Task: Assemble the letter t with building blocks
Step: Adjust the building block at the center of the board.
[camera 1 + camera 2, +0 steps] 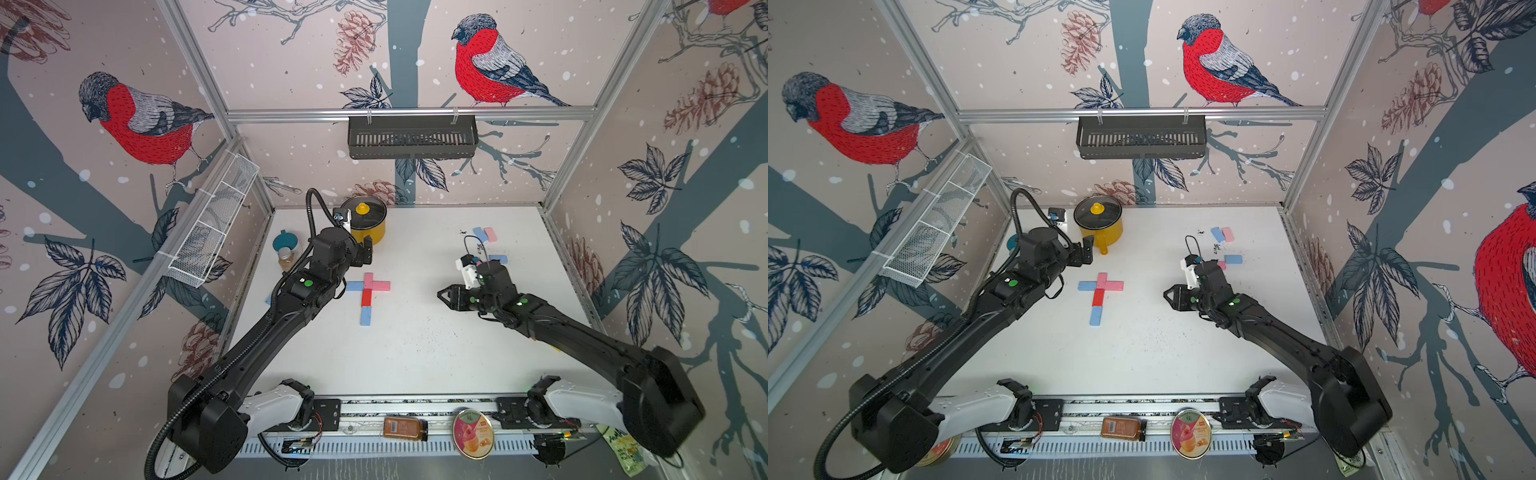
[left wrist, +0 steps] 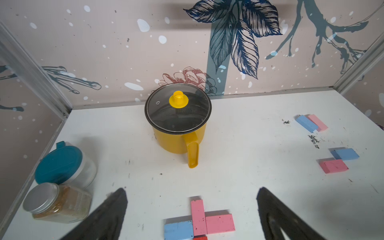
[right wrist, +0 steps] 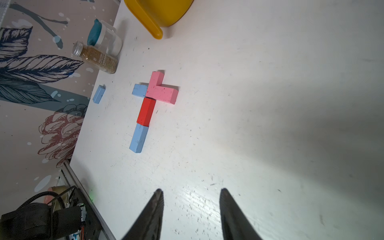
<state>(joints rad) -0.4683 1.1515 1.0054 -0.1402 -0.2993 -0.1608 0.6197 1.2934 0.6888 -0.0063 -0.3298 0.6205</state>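
Standing wide apart with nothing between them, the jaws of the left gripper (image 2: 192,189) point toward the yellow pot (image 2: 178,141). The right gripper (image 3: 191,189) shows a narrower gap, also with nothing in it. In front of the pot, on the side of its handle, five building blocks (image 1: 368,297) lie flat and touching as a cross: a pink brick (image 1: 368,280) at the head of the stem, a red brick (image 1: 366,297) and a light blue brick (image 1: 365,316) below it, a second light blue brick (image 1: 354,286) and a second pink brick (image 1: 381,285) as the arms. The pot carries a glass lid (image 2: 187,118); what is inside I cannot tell. Left of the pot, by the wall, stand a clear jar (image 2: 68,164) with teal lid and, just beside it, a spice jar (image 2: 60,205) with brownish grains. Right of the pot, well apart, four loose blocks (image 2: 306,122) lie in two pairs. The white table (image 1: 415,353) is bare between the cross and the right gripper. Both arms reach from the front rail (image 1: 415,405): the left arm (image 1: 266,332) stretches toward the pot, the right arm (image 1: 582,330) bends its wrist so that its gripper faces the cross sideways.
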